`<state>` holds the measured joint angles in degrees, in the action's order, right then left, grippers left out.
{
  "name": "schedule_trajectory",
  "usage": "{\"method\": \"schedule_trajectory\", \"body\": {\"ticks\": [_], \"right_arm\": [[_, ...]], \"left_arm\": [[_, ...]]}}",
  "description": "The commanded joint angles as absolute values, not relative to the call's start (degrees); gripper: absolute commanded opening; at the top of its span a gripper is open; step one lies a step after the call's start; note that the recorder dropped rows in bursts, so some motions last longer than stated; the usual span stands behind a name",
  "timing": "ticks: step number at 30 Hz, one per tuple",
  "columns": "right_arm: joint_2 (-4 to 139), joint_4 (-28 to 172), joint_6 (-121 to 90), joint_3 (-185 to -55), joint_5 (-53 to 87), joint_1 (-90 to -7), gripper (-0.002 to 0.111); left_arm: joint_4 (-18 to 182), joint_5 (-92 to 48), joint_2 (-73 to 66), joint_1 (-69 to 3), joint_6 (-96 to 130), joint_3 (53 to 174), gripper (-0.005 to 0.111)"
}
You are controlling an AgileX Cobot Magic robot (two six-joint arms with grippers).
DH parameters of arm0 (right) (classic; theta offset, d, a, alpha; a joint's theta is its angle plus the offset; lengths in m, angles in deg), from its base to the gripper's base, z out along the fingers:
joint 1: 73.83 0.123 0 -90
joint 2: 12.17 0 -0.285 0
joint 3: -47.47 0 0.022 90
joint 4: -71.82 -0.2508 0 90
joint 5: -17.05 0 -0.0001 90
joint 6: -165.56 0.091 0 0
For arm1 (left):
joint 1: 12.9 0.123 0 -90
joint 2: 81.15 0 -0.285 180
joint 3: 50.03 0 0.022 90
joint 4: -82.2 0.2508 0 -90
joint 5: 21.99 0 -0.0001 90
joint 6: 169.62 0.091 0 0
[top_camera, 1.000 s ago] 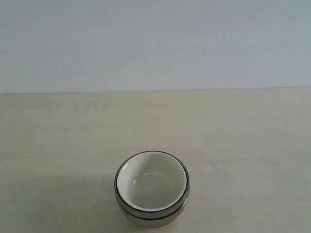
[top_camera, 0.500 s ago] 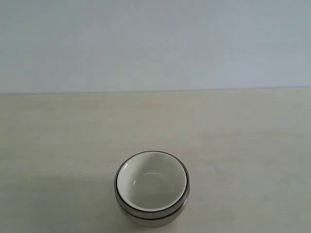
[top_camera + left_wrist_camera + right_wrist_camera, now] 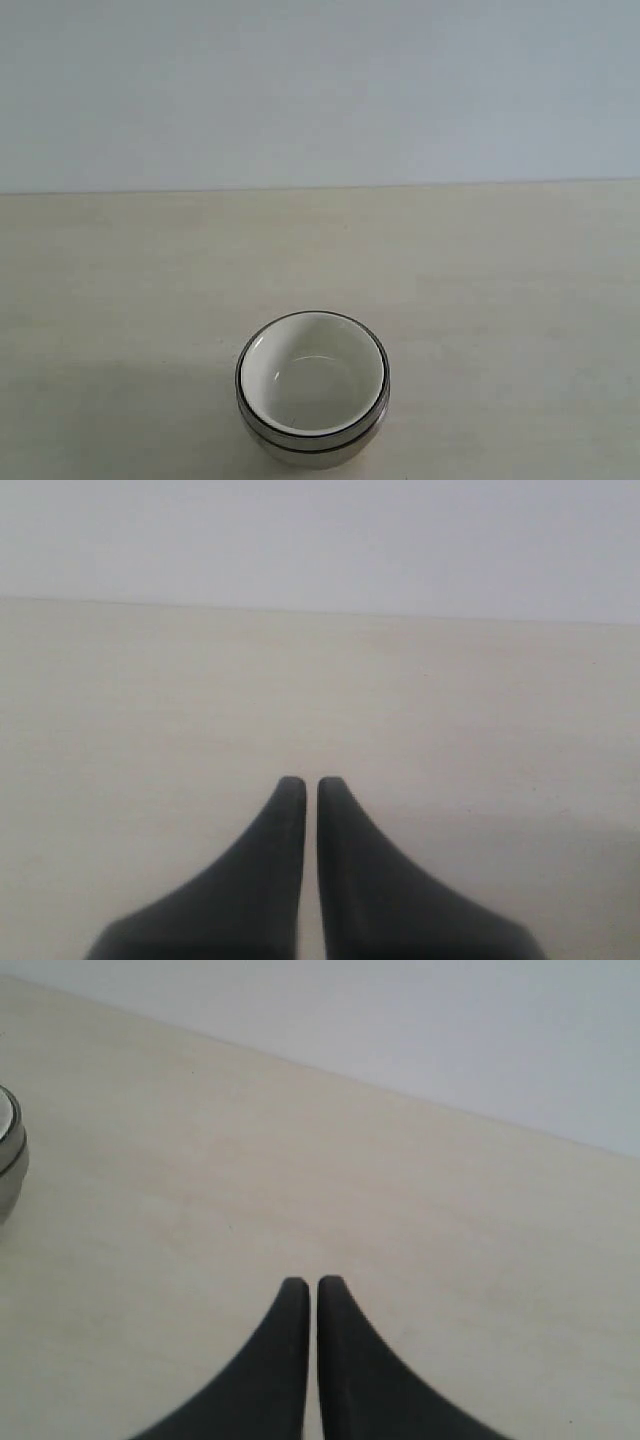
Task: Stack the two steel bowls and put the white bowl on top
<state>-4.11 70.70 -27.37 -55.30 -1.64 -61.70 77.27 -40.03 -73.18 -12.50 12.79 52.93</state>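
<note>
The white bowl (image 3: 313, 375) sits nested in the steel bowls (image 3: 305, 447), whose shiny rims and outer wall show around and below it, near the front edge of the exterior view. The stack's side (image 3: 8, 1160) also shows at the edge of the right wrist view. My left gripper (image 3: 303, 785) is shut with nothing between its black fingers, over bare table. My right gripper (image 3: 305, 1284) is shut too, empty, well away from the stack. Neither arm appears in the exterior view.
The pale wooden table (image 3: 480, 270) runs back to a plain light wall (image 3: 320, 90). Nothing else stands on it in any view.
</note>
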Motion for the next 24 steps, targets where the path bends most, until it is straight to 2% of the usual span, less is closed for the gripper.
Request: {"method": "schedule_trajectory", "body": {"ticks": [1, 24], "right_arm": [[-4.4, 71.0, -17.1, -55.3, -1.7, -61.9, 0.000], [-4.4, 71.0, -13.4, -55.3, -1.7, -61.9, 0.000]], "left_arm": [[77.3, -39.6, -73.4, -12.8, 12.5, 52.8, 0.004], [77.3, -39.6, -73.4, -12.8, 12.5, 52.8, 0.004]]}}
